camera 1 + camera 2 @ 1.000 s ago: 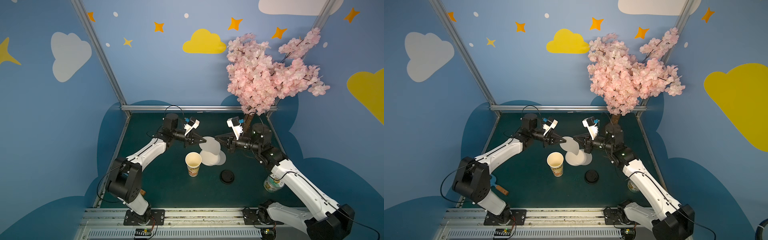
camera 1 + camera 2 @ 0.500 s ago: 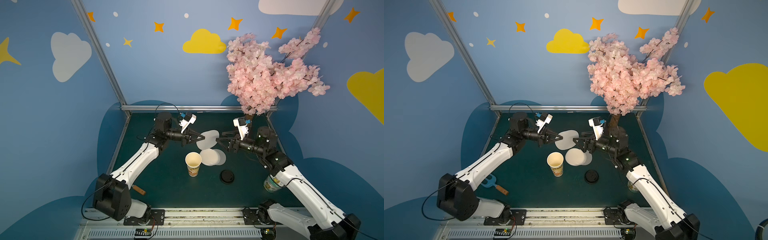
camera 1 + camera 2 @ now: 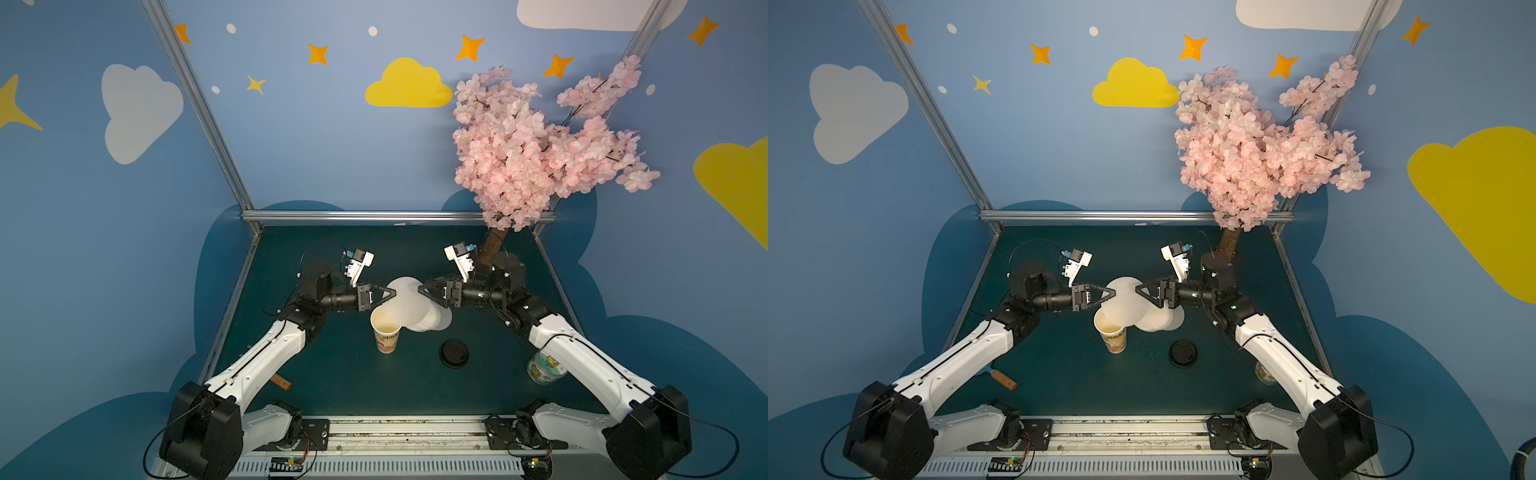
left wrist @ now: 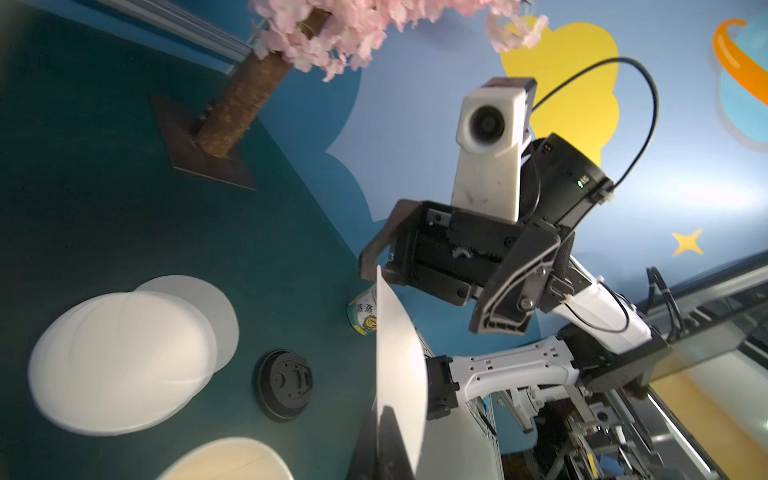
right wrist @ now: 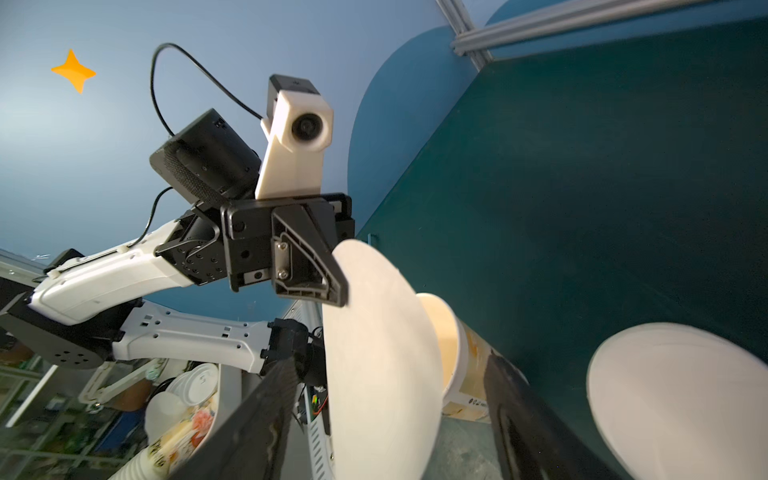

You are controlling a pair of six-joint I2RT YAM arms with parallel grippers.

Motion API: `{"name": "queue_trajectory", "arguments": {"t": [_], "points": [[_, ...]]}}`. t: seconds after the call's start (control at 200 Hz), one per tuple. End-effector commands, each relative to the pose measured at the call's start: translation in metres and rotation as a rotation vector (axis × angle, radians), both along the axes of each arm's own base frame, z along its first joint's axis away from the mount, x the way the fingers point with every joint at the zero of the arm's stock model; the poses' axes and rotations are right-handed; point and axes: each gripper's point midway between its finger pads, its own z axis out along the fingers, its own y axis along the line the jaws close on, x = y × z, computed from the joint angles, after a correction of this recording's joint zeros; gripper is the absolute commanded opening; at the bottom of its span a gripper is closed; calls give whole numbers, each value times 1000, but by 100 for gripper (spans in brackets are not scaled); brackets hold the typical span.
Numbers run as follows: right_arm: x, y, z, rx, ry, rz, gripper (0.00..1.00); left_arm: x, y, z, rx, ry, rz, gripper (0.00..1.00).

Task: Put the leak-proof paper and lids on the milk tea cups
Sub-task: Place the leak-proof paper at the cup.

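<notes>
Two grippers meet over the middle of the counter (image 3: 340, 374), and only one of them has the disc. Your left gripper (image 3: 392, 293) is pinched tight on one edge of the disc (image 3: 407, 303), holding it off the counter at a tilt. The right wrist view shows its fingers (image 5: 330, 276) closed over the paper's rim. Your right gripper (image 3: 428, 294) faces it from the opposite side with its jaws well apart. From its own wrist camera you see the disc standing between the two spread fingers, not clamped by them. Whether either finger touches the paper cannot be told.

The cup (image 3: 386, 338) stands upright on the counter, just on the near side of the grippers, its cream inside showing. In both top views the disc's lower edge overlaps the far side of the cup's mouth. The right wrist view shows the disc on a slant beside the rim, not lying flat across it. You cannot tell from these views if paper and rim touch.

Behind the held disc a stack (image 3: 440, 322) of more discs lies flat on the counter. The black lid (image 3: 454, 354) lies to the right of the cup, apart from it, and the tin (image 3: 542, 368) stands beside your right arm.
</notes>
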Motion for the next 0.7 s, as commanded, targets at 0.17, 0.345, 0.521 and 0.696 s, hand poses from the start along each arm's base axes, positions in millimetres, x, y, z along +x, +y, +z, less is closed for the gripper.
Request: {"name": "queue_trajectory", "arguments": {"t": [0.17,0.345,0.521,0.696], "points": [[-6,17,-30,-102,61,47,69,6,22,-29,34,187,112,3],[-8,21,-42,-138,75,45,69,2,31,-46,15,263,126,3],[-4,22,-49,-165,76,30,69,3,32,-57,10,328,125,3],[-1,21,-58,-220,75,1,69,-6,35,-62,24,331,116,3]]}}
